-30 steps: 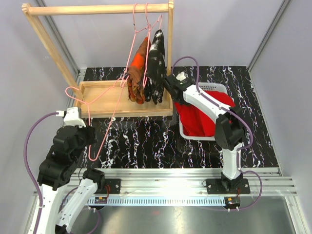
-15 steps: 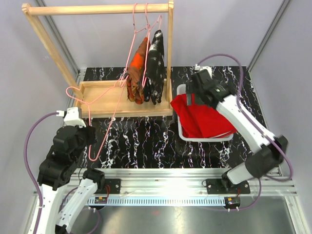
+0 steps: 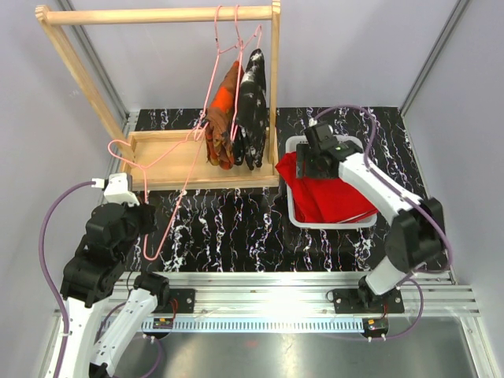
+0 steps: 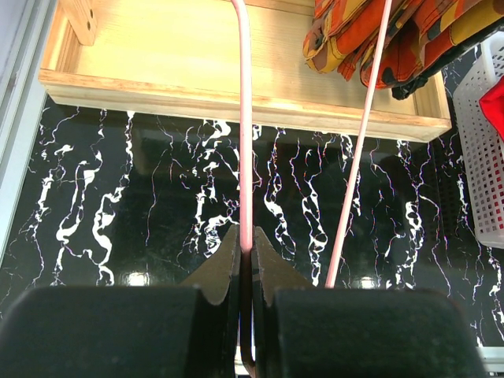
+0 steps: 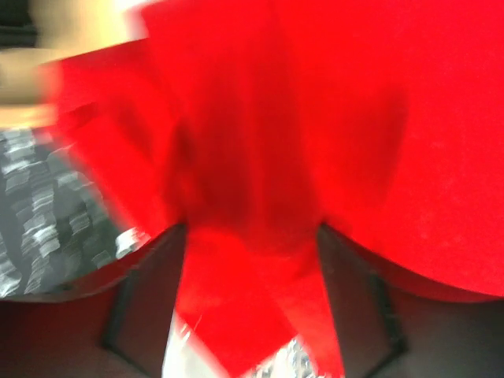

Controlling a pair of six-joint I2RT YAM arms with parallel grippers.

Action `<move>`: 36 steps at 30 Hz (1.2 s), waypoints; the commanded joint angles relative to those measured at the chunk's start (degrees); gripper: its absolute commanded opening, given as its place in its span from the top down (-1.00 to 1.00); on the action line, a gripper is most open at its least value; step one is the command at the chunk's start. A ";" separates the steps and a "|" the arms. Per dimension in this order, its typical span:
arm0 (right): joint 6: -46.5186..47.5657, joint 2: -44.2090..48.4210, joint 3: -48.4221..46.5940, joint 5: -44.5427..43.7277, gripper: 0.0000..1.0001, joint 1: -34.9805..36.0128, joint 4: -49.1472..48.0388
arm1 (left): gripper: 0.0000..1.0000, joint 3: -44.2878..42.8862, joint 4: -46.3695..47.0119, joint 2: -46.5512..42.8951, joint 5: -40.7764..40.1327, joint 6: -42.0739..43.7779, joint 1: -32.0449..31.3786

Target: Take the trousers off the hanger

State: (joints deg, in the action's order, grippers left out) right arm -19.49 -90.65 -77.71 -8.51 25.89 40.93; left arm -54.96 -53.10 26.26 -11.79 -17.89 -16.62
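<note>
Red trousers (image 3: 329,195) lie heaped in the white basket (image 3: 331,224), one corner draped over its left rim. My right gripper (image 3: 305,167) hangs over that corner; in the blurred right wrist view its jaws (image 5: 250,236) stand wide apart with red cloth (image 5: 260,157) lying between them. Orange-brown patterned trousers (image 3: 223,118) and black, white-splashed trousers (image 3: 253,106) hang on pink hangers (image 3: 228,31) from the rack's rail. My left gripper (image 4: 246,240) is shut on the wire of a bare pink hanger (image 3: 161,224), (image 4: 245,118) near the table's left.
The wooden rack (image 3: 157,14) stands at the back left on its wooden tray base (image 3: 169,161), (image 4: 236,106). The bare hanger's hook (image 3: 116,148) sits near the tray's left corner. The basket's mesh wall (image 4: 484,165) shows at the right of the left wrist view.
My right arm swung from the rack out over the basket with the red trousers, then drew back down to the basket's left side with its jaws spread wide. The left arm stayed still.
</note>
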 commanded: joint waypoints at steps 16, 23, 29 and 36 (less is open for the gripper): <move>-3.10 -20.11 -2.44 -13.64 -0.57 -1.54 -3.31 | 1.00 -12.10 -2.35 2.48 -6.66 0.14 -0.34; -2.66 -1.74 -5.08 -11.08 -0.71 -1.72 -1.47 | 1.00 -14.64 -3.15 3.62 -8.25 0.75 -0.34; -7.13 11.45 5.36 -15.92 -0.68 -3.65 1.53 | 1.00 -15.79 -2.62 3.80 -8.42 0.40 -0.34; -12.85 16.21 23.28 -7.32 -0.43 -11.81 -3.39 | 1.00 -21.58 -3.59 7.84 -11.06 1.19 -0.34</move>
State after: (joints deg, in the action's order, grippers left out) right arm -28.25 -72.69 -59.22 -19.81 17.04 38.61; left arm -72.18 -58.65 32.16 -20.27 -17.74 -16.78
